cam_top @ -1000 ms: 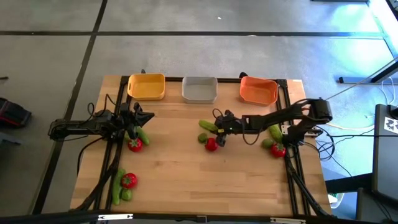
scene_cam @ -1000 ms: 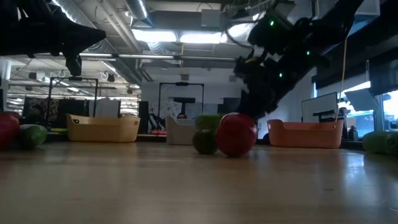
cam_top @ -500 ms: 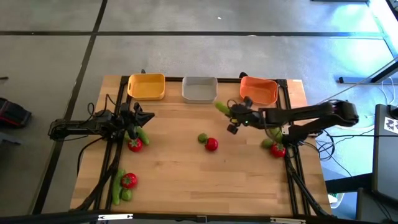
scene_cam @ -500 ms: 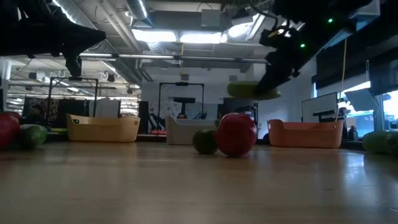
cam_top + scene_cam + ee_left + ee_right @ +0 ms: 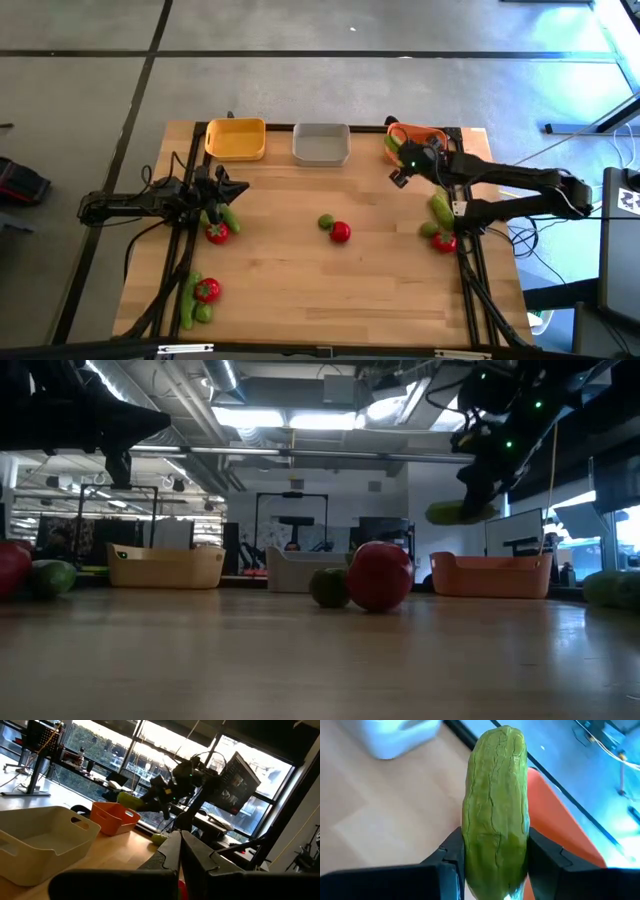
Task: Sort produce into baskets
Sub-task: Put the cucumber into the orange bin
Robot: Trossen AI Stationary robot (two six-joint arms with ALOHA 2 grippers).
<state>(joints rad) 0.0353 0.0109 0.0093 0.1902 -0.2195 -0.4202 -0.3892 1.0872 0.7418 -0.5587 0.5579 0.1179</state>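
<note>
My right gripper [image 5: 404, 166] is shut on a green cucumber [image 5: 495, 805] and holds it in the air at the near left corner of the orange basket [image 5: 428, 141]. In the low view the cucumber [image 5: 452, 512] hangs above that basket [image 5: 490, 575]. The yellow basket [image 5: 236, 138] and the grey basket [image 5: 321, 143] stand along the far edge. A lime [image 5: 326, 222] and a tomato [image 5: 341, 232] lie mid-table. My left gripper [image 5: 238, 187] waits shut at the table's left, above a cucumber [image 5: 229, 216] and a tomato [image 5: 217, 232]. My right gripper pinches the cucumber's two long sides [image 5: 470, 845] between its two fingers [image 5: 451, 851], toward one end. The fingers slant down from the table's right side. The cucumber's free end juts out past the fingertips. It is lifted clear of the table and lies about level.
A tomato [image 5: 207, 290] with a cucumber and a lime lies near the front left. A cucumber [image 5: 440, 209], a lime and a tomato [image 5: 446, 241] lie at the right edge by the right arm's frame. Bare wood spreads across the table's near middle.
My right gripper has risen from beside the mid-table lime and tomato and swung toward the far right, to the orange basket. Its fingers have tipped up to a slant. The cucumber has gone with it, lifted clear of the table. The lime and tomato have stayed put.
</note>
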